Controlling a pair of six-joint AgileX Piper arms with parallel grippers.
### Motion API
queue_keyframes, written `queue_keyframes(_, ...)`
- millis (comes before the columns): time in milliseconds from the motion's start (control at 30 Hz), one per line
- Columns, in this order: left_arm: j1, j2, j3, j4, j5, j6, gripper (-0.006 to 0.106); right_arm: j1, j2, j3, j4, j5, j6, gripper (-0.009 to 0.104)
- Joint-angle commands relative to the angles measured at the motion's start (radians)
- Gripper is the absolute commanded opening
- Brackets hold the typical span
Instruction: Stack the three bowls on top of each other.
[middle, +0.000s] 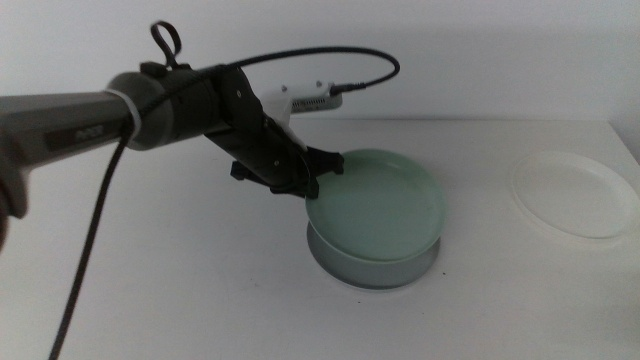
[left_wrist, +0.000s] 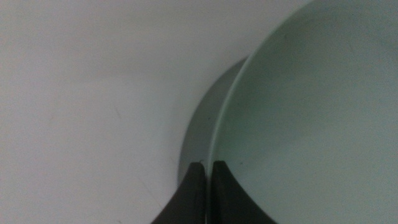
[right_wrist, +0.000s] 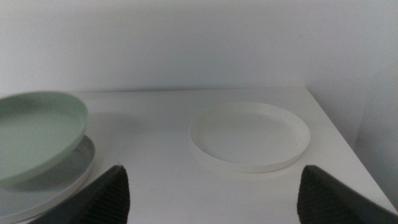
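My left gripper (left_wrist: 208, 165) pinches the mint green bowl (middle: 375, 205) rim at nine o'clock, tilted over the grey bowl (middle: 375, 268).

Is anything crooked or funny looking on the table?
Yes. The green bowl is crooked: it sits tilted over the grey bowl, pinched at its rim by the left gripper. The white bowl lies flat, apart to the side. The right gripper waits, open.

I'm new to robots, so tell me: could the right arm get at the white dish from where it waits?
Probably yes. The right gripper faces the white bowl with jaws open, bare table between. The left gripper holds the mint green bowl off to the side.
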Motion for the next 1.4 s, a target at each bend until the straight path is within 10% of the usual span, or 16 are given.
queue_keyframes(0, -0.003, 0.013, -0.004, -0.018, -0.020, 0.004, -0.002, 0.001, -0.005, 0.004, -0.003, -0.009, -0.007, 0.086)
queue_keyframes(467, -0.003, 0.081, -0.004, -0.091, -0.021, 0.080, 0.008, 0.001, -0.005, 0.004, -0.003, -0.009, -0.007, 0.086)
queue_keyframes(767, 0.008, 0.032, -0.078, -0.040, 0.123, 0.138, 0.092, 0.001, -0.005, 0.004, -0.003, -0.009, -0.007, 0.086)
queue_keyframes(1133, 0.021, -0.417, -0.080, -0.002, 0.309, 0.340, 0.094, 0.001, -0.005, 0.004, -0.003, -0.009, -0.007, 0.086)
queue_keyframes(1367, 0.037, -0.717, 0.057, -0.168, 0.336, 0.577, 0.094, 0.001, -0.005, 0.004, -0.003, -0.009, -0.007, 0.086)
